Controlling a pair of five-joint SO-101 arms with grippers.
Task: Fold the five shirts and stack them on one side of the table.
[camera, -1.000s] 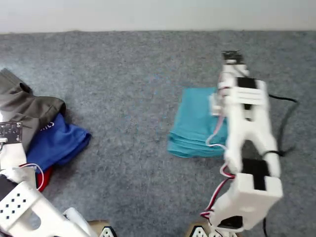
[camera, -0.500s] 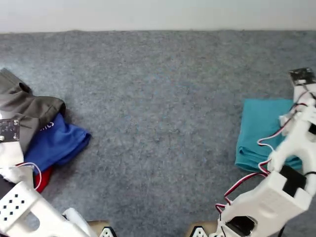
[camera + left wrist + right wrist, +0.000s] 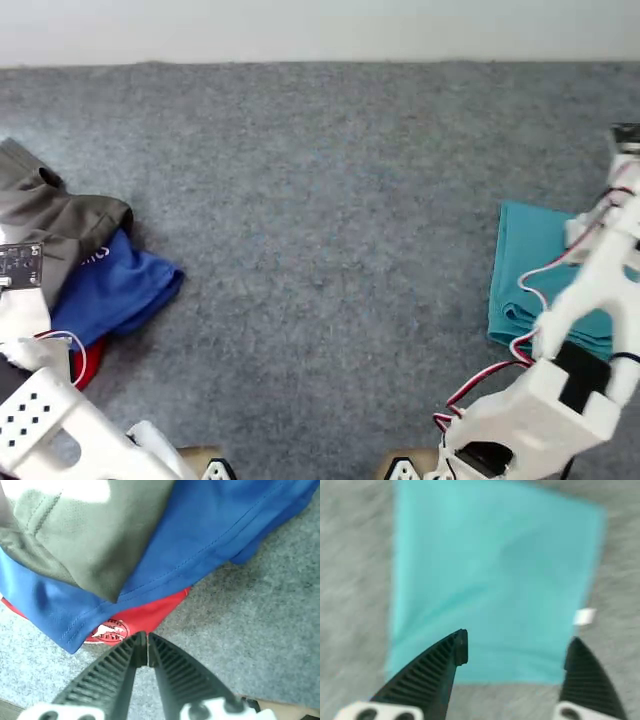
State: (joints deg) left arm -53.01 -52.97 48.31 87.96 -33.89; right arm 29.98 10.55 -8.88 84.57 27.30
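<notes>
I'm holding my right gripper [image 3: 517, 641] spread wide, the folded teal shirt [image 3: 490, 570] lying directly beneath it. My left gripper [image 3: 147, 642] is sitting clenched on nothing, with the red shirt [image 3: 135, 622], blue shirt [image 3: 210, 540] and olive shirt [image 3: 100, 535] heaped just past its tips.

Teal shirt [image 3: 520, 250]: folded into a flat rectangle, at the tabletop's right edge; olive shirt [image 3: 50, 215], blue shirt [image 3: 115, 285], red shirt [image 3: 85, 365]: crumpled, heaped at the left edge; olive uppermost, red lowest.

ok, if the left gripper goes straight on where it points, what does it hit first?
Probably the red shirt, its edge poking out under the blue shirt; the left gripper, jaws shut, points right at it. Depth is unclear: it could touch the grey table cover first.
</notes>
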